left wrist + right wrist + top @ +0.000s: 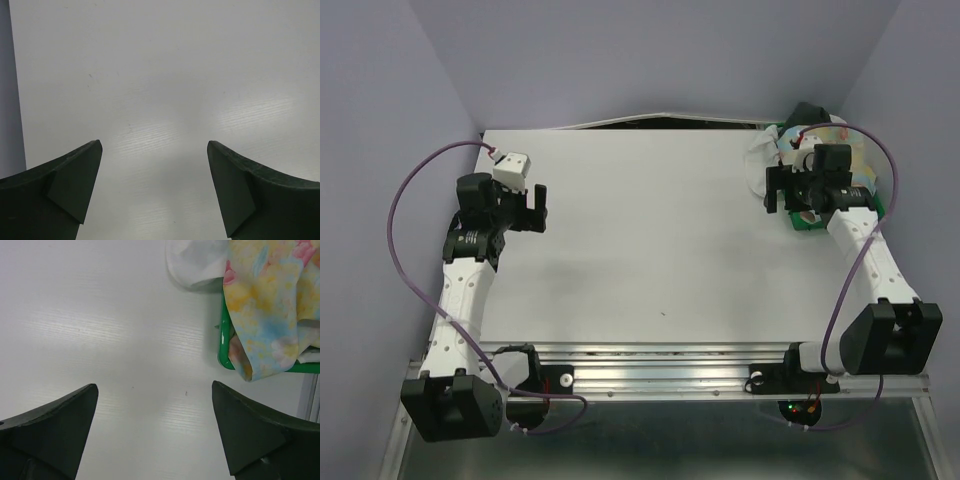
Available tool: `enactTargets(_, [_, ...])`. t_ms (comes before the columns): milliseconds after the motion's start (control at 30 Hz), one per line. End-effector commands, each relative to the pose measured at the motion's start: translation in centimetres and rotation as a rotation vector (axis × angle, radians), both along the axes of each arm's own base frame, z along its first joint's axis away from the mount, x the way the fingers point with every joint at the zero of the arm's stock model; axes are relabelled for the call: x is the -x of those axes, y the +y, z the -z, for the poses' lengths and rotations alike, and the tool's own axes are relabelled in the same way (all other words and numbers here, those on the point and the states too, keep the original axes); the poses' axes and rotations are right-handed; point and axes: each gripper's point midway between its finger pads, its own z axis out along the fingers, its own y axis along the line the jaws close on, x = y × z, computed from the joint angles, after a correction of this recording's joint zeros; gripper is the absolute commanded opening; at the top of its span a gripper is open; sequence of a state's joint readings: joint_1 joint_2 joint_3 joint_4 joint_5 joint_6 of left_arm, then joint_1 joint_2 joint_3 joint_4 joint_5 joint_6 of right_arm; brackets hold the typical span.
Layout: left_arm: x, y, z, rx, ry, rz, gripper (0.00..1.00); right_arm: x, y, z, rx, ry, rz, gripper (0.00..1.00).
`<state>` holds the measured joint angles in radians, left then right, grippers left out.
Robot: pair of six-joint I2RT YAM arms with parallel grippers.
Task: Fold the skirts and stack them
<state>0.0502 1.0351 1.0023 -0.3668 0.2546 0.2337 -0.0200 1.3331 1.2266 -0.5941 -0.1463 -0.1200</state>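
The left arm runs up the left edge of the table [650, 240], its wrist turned so the left gripper [540, 207] points right, jaws wide and holding nothing. The right arm reaches toward the far right corner, and the right gripper [770, 190] points left, also wide and holding nothing. The skirts are heaped there in a green tray [223, 340]: the floral skirt [265, 305] drapes over its rim, the white skirt [195, 262] spills onto the table, and the dark skirt [810, 112] lies at the far end.

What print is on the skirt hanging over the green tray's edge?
The soft cloth skirt is pastel yellow with pink-blue flowers, clearest in right wrist view.
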Motion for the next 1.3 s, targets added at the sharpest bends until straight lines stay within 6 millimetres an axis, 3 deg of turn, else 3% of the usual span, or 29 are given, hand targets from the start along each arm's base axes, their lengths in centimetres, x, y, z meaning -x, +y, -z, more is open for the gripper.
enactTargets(0, [-0.8,-0.1,-0.8,-0.017,-0.021,0.023,0.99,-1.5,-1.9,-1.3,0.069,-0.039,0.066,1.00])
enactTargets(133, [-1.0,-0.5,-0.4,-0.005,0.016,0.044,0.99,-3.7,-2.7,-1.7,0.093,-0.031,0.073,1.00])
enactTargets(167, [-1.1,-0.5,-0.5,-0.002,0.015,0.048,0.99,-4.6,-3.6,-3.1,0.096,-0.059,0.095,1.00])
enactTargets(200, [-1.1,-0.6,-0.6,0.000,0.016,0.050,0.99,-4.8,-4.2,-2.2,0.096,-0.033,0.104,1.00])
enactTargets(300, [-1.1,-0.6,-0.8,-0.001,0.010,0.052,0.99,-7.0,-6.6,-3.0,0.097,-0.036,0.147,1.00])
enactTargets(333, [-1.1,-0.6,-0.9,-0.001,0.008,0.054,0.99,-8.0,-7.4,-4.2,0.102,-0.064,0.164,1.00])
enactTargets(367, [-1.1,-0.6,-0.9,-0.001,0.006,0.052,0.99,-8.8,-8.9,-3.1,0.100,-0.038,0.194,1.00])
enactTargets(433, [-1.0,-0.7,-0.8,0.001,0.009,0.056,0.99,-9.9,-10.4,-2.9,0.094,-0.034,0.218,1.00])
enactTargets(467, [-1.0,-0.7,-0.7,0.003,0.014,0.057,0.99,-10.7,-11.1,-4.0,0.094,-0.057,0.226,1.00])
enactTargets(500, [-1.0,-0.8,-0.7,0.006,0.017,0.061,0.99,-11.5,-12.2,-2.5,0.091,-0.025,0.238,1.00])
enactTargets(567, [-1.0,-0.9,-0.5,0.013,0.028,0.066,0.99,-12.6,-12.9,-2.5,0.089,-0.026,0.230,1.00])
enactTargets(633, [-0.9,-1.2,-0.2,0.025,0.039,0.081,0.99,-13.7,-13.5,-1.1,0.075,-0.006,0.227,1.00])
enactTargets(700, [-0.7,-1.4,0.0,0.033,0.044,0.083,0.99,-14.4,-13.6,-0.1,0.071,0.009,0.227,1.00])
enactTargets(733, [-0.7,-1.4,0.1,0.037,0.048,0.081,0.99,-15.0,-13.8,1.6,0.068,0.039,0.224,1.00])
enactTargets(800, [-0.3,-1.5,0.5,0.042,0.053,0.080,0.99,-15.9,-13.9,2.3,0.058,0.040,0.221,1.00])
enactTargets(833, [-0.2,-1.4,0.6,0.041,0.056,0.077,0.99,-16.4,-13.8,3.8,0.046,0.064,0.217,1.00])
enactTargets(967, [0.4,-1.0,1.2,0.014,0.069,0.067,0.99,-17.3,-13.2,5.2,-0.004,0.080,0.199,0.98])
enactTargets(1033, [0.6,-0.7,1.3,0.004,0.070,0.058,0.99,-17.4,-12.7,5.2,-0.022,0.079,0.182,0.87])
enactTargets(1067, [0.6,-0.8,1.6,0.004,0.073,0.059,0.99,-17.4,-12.4,5.0,-0.035,0.074,0.170,0.72])
enactTargets(1133, [0.7,-0.8,1.7,0.010,0.074,0.055,0.99,-17.3,-12.2,4.5,-0.042,0.066,0.163,0.57])
enactTargets(1167, [0.6,-0.8,1.8,0.015,0.073,0.054,0.99,-17.2,-12.1,3.9,-0.041,0.055,0.161,0.43])
enactTargets(1267, [0.5,-1.0,2.0,0.026,0.079,0.060,0.99,-16.9,-12.0,1.0,-0.032,-0.002,0.159,0.20])
